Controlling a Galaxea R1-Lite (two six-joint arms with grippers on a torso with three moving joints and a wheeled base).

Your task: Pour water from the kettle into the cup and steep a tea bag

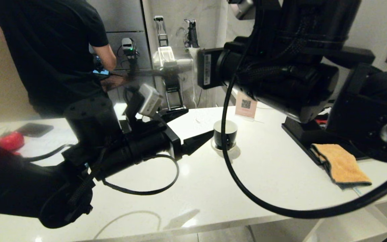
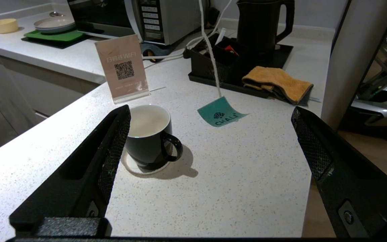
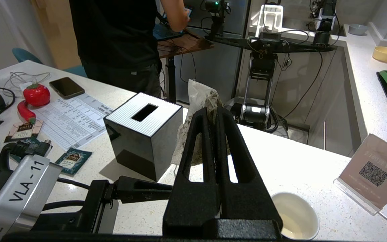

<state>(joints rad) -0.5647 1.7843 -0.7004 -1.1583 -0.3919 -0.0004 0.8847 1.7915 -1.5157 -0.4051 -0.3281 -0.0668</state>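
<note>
The cup (image 2: 148,139), black outside and white inside, stands on its small white saucer (image 2: 131,164) on the white counter. My left gripper (image 2: 210,111) hovers low beside it, open wide and holding nothing, with one finger (image 2: 113,148) close to the cup's side. Above the counter, my right gripper (image 3: 212,111) is shut on the tea bag (image 3: 198,94), a pale pouch with the cup (image 3: 296,215) below and to one side of it. A white string (image 2: 210,50) hangs down to a teal tag (image 2: 218,114) on the counter. The black kettle (image 2: 260,23) stands at the back on a black tray.
A pink QR sign (image 2: 123,67) stands just behind the cup. An orange cloth (image 2: 277,82) lies against the black compartment box (image 2: 213,64). A silver-topped black box (image 3: 143,134) sits near the tea bag. A person in black (image 1: 52,50) stands across the counter.
</note>
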